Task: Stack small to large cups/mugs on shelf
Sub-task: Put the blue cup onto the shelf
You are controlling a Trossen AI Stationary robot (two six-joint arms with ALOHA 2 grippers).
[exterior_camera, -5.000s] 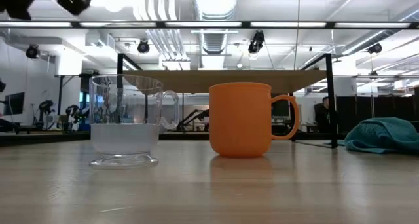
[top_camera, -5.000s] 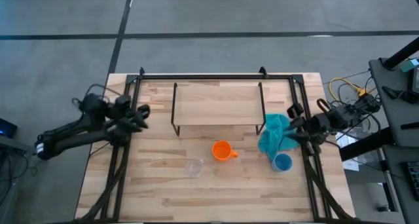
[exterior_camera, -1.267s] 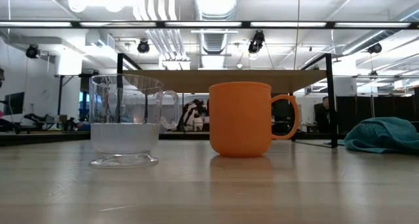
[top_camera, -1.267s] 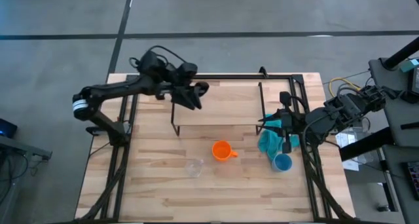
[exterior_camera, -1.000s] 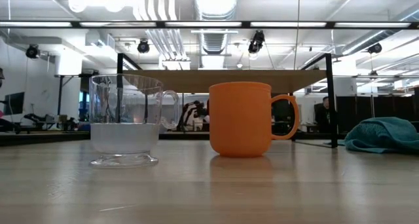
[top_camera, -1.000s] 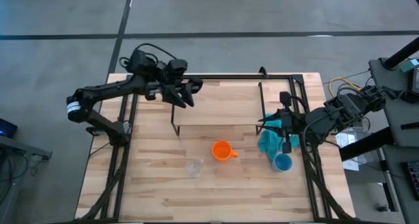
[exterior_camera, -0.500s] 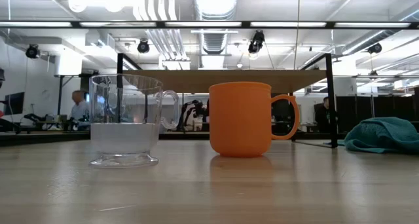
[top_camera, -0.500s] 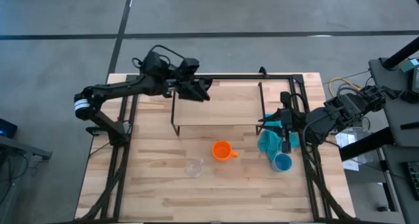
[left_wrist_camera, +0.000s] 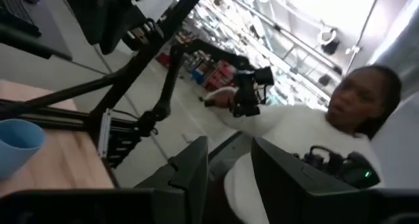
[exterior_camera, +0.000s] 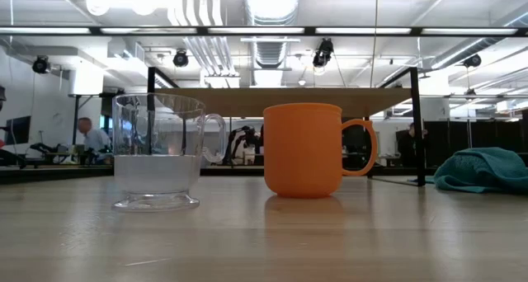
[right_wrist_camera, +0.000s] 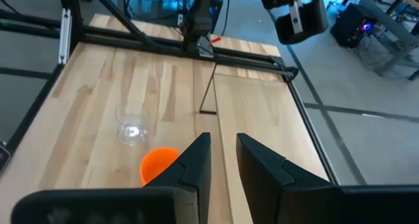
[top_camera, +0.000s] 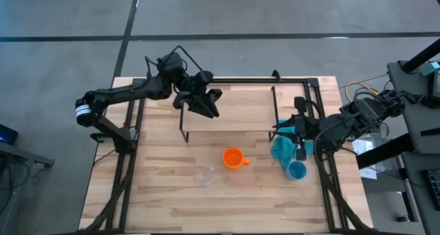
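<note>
Left end effector [top_camera: 208, 103] hangs spread above the shelf [top_camera: 230, 115], upper centre. Right end effector [top_camera: 300, 135] waits part-open, empty, over the teal cloth [top_camera: 283, 142]. Glass [top_camera: 203, 176], orange mug [top_camera: 234, 158] and blue cup [top_camera: 296, 170] sit low on the tabletop [top_camera: 151, 194]; a descent risks clipping the shelf.

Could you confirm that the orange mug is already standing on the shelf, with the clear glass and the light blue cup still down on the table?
Not quite: the orange mug is not on the shelf. The high view shows it on the table in front of the shelf. The clear glass and the light blue cup are indeed still on the table.
</note>
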